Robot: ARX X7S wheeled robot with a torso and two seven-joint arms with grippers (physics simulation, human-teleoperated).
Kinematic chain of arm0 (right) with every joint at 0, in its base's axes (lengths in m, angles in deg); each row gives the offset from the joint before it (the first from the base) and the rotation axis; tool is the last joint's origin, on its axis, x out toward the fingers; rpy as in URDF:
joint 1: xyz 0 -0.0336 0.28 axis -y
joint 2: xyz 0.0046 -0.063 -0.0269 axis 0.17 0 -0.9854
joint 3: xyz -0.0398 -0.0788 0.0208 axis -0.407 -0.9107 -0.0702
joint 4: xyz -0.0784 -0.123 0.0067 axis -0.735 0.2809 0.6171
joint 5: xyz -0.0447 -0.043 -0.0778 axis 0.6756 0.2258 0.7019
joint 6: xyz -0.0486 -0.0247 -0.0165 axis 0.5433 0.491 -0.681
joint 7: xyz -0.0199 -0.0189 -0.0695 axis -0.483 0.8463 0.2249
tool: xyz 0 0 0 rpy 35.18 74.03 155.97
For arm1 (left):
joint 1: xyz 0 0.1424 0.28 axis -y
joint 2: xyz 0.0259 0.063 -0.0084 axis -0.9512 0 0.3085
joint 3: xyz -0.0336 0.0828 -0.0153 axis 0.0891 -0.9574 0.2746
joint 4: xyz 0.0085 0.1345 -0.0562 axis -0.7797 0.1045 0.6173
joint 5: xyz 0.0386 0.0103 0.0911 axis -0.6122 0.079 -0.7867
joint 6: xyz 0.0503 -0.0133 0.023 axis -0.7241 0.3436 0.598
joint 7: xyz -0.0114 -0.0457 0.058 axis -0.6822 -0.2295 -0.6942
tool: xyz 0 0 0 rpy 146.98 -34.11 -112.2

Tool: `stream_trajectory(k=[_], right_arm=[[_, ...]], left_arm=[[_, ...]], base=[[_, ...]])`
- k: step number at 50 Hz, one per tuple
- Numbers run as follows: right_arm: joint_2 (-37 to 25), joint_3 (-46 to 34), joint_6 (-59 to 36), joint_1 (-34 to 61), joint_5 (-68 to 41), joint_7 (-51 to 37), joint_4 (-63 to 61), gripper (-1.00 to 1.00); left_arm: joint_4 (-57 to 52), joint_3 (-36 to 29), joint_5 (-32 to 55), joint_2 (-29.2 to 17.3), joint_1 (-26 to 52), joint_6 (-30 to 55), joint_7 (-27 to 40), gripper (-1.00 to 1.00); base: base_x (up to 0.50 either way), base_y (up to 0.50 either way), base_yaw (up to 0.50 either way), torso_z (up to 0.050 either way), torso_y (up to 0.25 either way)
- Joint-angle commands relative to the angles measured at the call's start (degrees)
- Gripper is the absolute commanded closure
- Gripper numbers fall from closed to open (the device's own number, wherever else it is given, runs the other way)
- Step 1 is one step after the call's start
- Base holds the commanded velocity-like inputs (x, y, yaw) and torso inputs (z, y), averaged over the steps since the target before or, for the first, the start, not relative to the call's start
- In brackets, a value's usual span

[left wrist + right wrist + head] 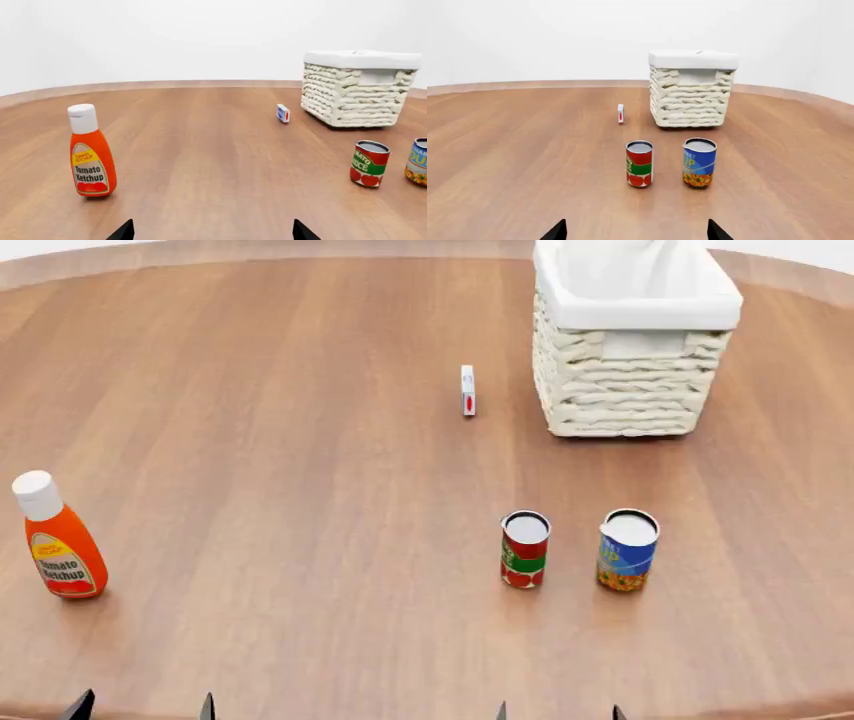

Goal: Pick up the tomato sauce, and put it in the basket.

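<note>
Only the dark fingertips of both grippers are seen, at the near table edge in the head view: right gripper [557, 712] and left gripper [143, 707]. In each wrist view the two tips stand well apart with nothing between them, so both pincers are recorded as spread wide and empty.

Tomato sauce [525, 549]: small tin, upright on the wooden table [294, 490], long axis vertical, silver top up. It is located ahead of the right gripper and almost in line with it. In the right wrist view the can [640, 163] is seen nearly centred between the fingertips, slightly toward the left one. From the left wrist view it [369, 163] is seen far off to the side. The right arm is judged the nearer and better aligned.

Blue and yellow can [627, 549]: same size, just beside the tomato sauce on its right, apart from it. A risk of the outer finger catching this can is noted; a slim gap is available.

Basket [627, 390]: beyond both cans, farther from the robot, open top.

Ketchup bottle [56, 537]: far left, well apart. Small white and red box [467, 390]: left of the basket, standing on edge.

Step judged: approach not yet begun; a straight forward reach by the right arm is indicated.
</note>
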Motion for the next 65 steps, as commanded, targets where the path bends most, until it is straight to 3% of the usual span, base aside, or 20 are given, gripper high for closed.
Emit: stream_trajectory(k=[1,15,31,48,65], right_arm=[[-0.5,-0.7,0.0,0.0,-0.5,-0.7,0.0,-1.00],[-3.4,-2.7,-7.4,-3.1,-1.9,-4.1,-14.6,-1.00],[-6.4,-5.0,-25.7,-3.5,-2.5,-5.6,-41.6,-1.00],[-7.7,-1.7,-43.9,3.9,-6.6,-6.5,-56.1,-1.00],[-8.5,-0.5,-44.1,4.0,-8.6,-6.9,-56.4,-1.00]], left_arm=[[0.6,-4.0,3.4,-3.4,0.3,-0.6,4.0,-1.00],[-14.9,-3.9,6.8,-5.9,-4.0,3.6,4.5,-1.00],[-41.0,1.9,14.9,-10.3,-5.7,17.0,8.3,-1.00],[-50.5,4.3,21.0,-13.8,-0.1,27.9,12.7,-1.00],[-52.4,5.0,23.1,-15.4,0.4,28.7,14.5,-1.00]], base=[[0.00,0.00,0.00,0.000,0.000],[0.00,0.00,0.00,0.000,0.000],[0.00,0.00,0.00,0.000,0.000],[0.00,0.00,0.00,0.000,0.000],[0.22,0.00,0.00,0.000,0.000]])
